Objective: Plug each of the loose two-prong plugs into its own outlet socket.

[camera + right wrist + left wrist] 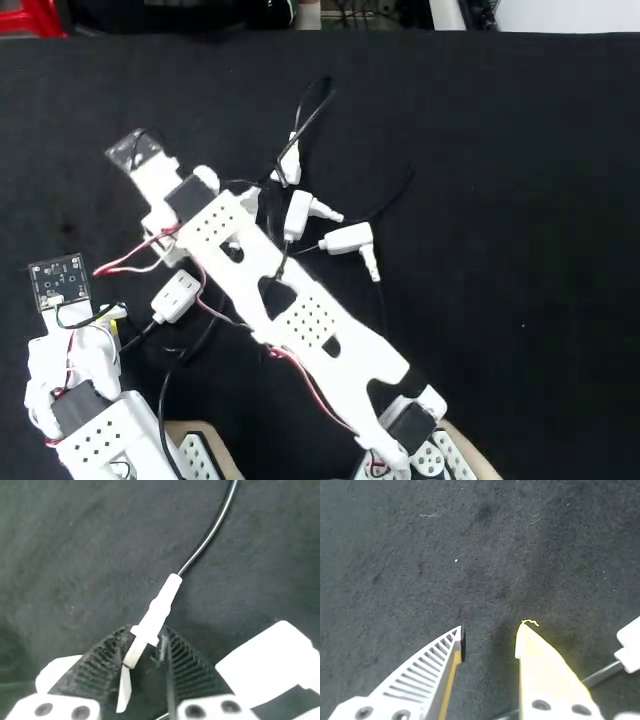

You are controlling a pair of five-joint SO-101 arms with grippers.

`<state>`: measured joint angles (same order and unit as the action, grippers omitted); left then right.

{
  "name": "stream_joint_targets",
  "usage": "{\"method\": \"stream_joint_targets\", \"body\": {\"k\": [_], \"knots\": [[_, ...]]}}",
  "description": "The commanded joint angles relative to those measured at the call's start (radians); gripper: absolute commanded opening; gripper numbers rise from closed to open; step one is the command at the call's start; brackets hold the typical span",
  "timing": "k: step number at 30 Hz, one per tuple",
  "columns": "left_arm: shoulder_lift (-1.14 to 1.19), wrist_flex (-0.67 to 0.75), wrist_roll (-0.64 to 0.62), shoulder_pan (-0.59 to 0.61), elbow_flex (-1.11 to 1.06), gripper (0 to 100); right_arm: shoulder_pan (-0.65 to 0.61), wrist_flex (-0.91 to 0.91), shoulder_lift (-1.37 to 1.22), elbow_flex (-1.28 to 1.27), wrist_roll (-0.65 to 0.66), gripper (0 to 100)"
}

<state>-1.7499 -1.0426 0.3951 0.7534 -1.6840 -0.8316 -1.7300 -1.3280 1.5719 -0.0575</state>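
Right arm [300,310]: extended low and nearly straight across the surface [520,150], with its base at 5 o'clock and its wrist toward 10 o'clock. Right gripper [143,641]: the jaws are nearly closed and clamp the head end of a white plug [152,611]. The tapered neck of this held plug projects beyond the jaws, and its black cable [212,530] runs off over the surface. A white block [270,662] lies just beside the jaws. Left arm [85,420]: folded at 7 o'clock. Left gripper [491,629]: the jaws are partly open with nothing between them, tips over bare surface. A white part [631,647] on a black lead sits near one jaw. Loose items: a centre plug [298,213] and a second plug [348,240] lie at the middle of the surface, close against the right arm. A third plug [288,165] lies at 12 o'clock from the centre plug. A slotted block [178,295] lies between the two arms, at 8 o'clock from centre.
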Motion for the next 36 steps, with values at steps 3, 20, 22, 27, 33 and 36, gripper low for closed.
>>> {"method": "stream_joint_targets", "body": {"k": [3, 20, 22, 27, 33, 36], "knots": [[0.000, 0.002, 0.006, -0.008, -0.019, 18, 0.009, -0.037, 0.124, -0.219, 0.040, 1.5], [0.003, -0.005, 0.037, -0.012, -0.019, 18, -0.020, 0.034, 0.166, -0.143, -0.009, 30.7], [0.003, -0.005, 0.037, -0.012, -0.019, 18, -0.025, 0.034, 0.165, -0.122, -0.011, 30.7], [0.003, -0.005, 0.037, -0.012, -0.019, 18, -0.005, 0.092, 0.154, -0.173, -0.089, 30.7], [0.003, -0.006, 0.037, -0.012, -0.019, 18, -0.003, 0.107, 0.145, -0.171, -0.094, 16.2], [0.003, -0.006, 0.037, -0.012, -0.019, 18, -0.003, 0.104, 0.140, -0.180, -0.094, 7.9]]}}
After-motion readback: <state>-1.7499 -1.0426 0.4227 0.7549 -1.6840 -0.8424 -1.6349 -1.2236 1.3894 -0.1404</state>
